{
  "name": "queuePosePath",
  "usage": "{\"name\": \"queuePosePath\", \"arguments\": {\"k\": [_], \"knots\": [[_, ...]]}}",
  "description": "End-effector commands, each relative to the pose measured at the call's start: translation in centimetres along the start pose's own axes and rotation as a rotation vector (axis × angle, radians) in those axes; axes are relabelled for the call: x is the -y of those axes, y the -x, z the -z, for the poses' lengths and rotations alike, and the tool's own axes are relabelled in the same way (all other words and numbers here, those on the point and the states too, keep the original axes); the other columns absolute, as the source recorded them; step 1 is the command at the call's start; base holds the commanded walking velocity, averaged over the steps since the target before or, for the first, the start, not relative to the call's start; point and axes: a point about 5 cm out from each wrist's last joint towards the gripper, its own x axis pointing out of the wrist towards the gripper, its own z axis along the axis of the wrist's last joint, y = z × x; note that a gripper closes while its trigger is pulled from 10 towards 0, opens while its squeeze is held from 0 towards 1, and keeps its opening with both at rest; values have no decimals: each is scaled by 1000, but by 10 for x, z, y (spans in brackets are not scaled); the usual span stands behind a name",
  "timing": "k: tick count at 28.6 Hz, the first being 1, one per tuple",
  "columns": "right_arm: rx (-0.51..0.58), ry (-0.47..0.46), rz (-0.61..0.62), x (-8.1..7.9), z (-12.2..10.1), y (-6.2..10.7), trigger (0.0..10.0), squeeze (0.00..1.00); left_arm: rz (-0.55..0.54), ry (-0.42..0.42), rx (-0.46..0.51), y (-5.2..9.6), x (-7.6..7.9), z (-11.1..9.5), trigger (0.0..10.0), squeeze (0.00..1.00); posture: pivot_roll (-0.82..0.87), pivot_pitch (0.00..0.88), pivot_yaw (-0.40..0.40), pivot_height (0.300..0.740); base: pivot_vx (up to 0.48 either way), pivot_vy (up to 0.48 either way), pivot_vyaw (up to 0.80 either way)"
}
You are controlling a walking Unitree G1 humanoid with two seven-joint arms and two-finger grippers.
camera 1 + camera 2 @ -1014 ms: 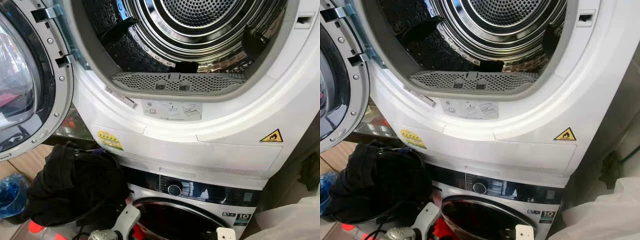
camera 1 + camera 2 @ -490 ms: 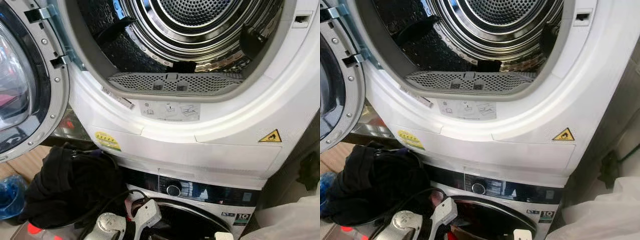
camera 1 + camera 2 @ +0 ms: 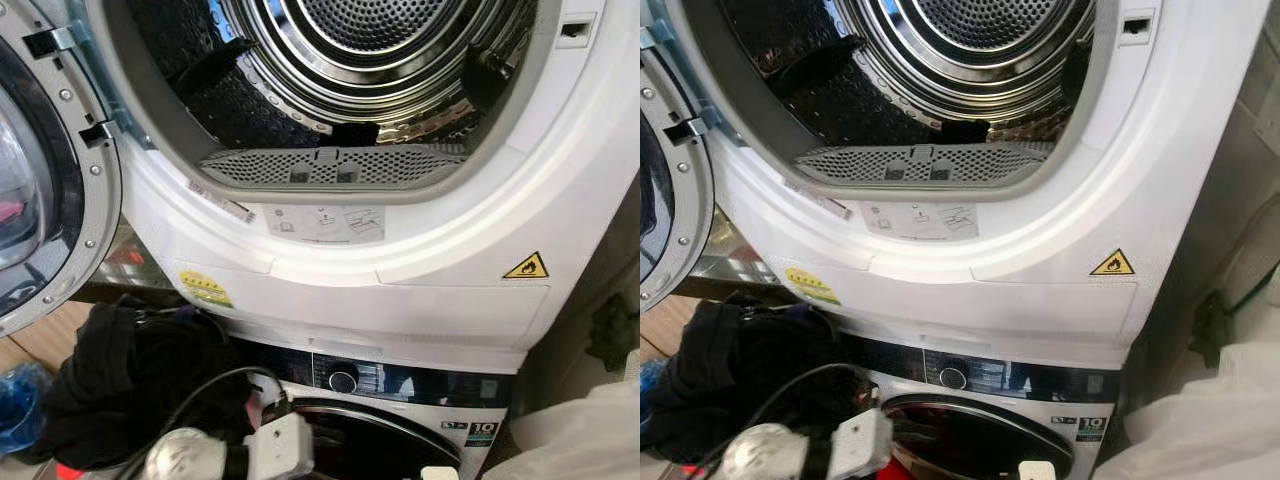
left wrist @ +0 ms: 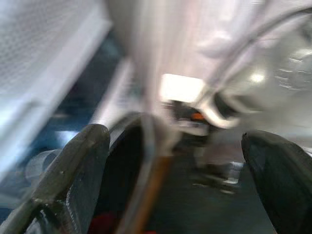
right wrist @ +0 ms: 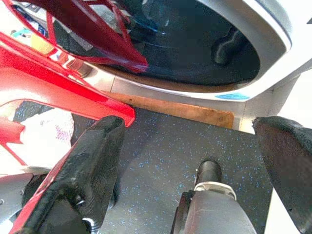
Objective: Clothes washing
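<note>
Left eye view is showing the stacked pair of machines: the dryer [image 3: 420, 270] on top with its door [image 3: 45, 190] swung open to the robot's left and the steel drum [image 3: 370, 50] looking empty, and the washer [image 3: 400, 420] underneath. The black pile of clothes [image 3: 130, 385] is sitting low on the left, just beside the washer's front, so nothing is getting loaded yet.

The left arm's wrist is poking up at the bottom, right next to that pile, and in the left wrist view the left gripper [image 4: 175, 180] is hanging with its fingers spread wide, holding nothing, though that shot is pretty blurry. The right gripper [image 5: 195, 161] is spread apart too, pointing down at the dark speckled floor [image 5: 161, 151] beside a red basket [image 5: 63, 92], empty.

Looks like the robot is raising its left gripper toward the washer's control panel. Next move probably needs the left gripper going on up to that panel.
</note>
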Motion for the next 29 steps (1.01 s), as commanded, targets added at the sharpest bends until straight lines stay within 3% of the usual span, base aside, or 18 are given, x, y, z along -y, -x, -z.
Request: {"name": "queuePosePath", "arguments": {"k": [1,5,8,10,13,26,29], "knots": [[-20,4,-15,-7,5,1,10000,0,-106,-38,-53,9,-9,-1,10000,0,-73,0,169,740,0,0,0],[-23,32,-20,-7,5,1,10000,0,-506,-9,-102,24,-39,7,10000,0,-60,0,169,740,0,0,0],[-27,34,-20,-8,5,1,10000,0,-706,-14,-136,37,-52,15,10000,0,-55,0,167,740,0,0,0],[-21,53,-27,-10,3,0,10000,0,-847,32,-168,47,-59,23,10000,0,-54,0,170,740,0,0,0],[-13,63,-30,-12,2,0,10000,0,-916,57,-167,51,-62,26,10000,0,-52,0,169,740,0,0,0],[-15,57,-20,-12,3,1,10000,0,-1333,434,-44,59,-84,51,10000,0,-34,10,158,740,0,0,0],[-17,63,-21,-13,3,0,10000,0,-1382,450,-81,60,-90,59,10000,0,-33,4,156,740,0,0,0]]}}
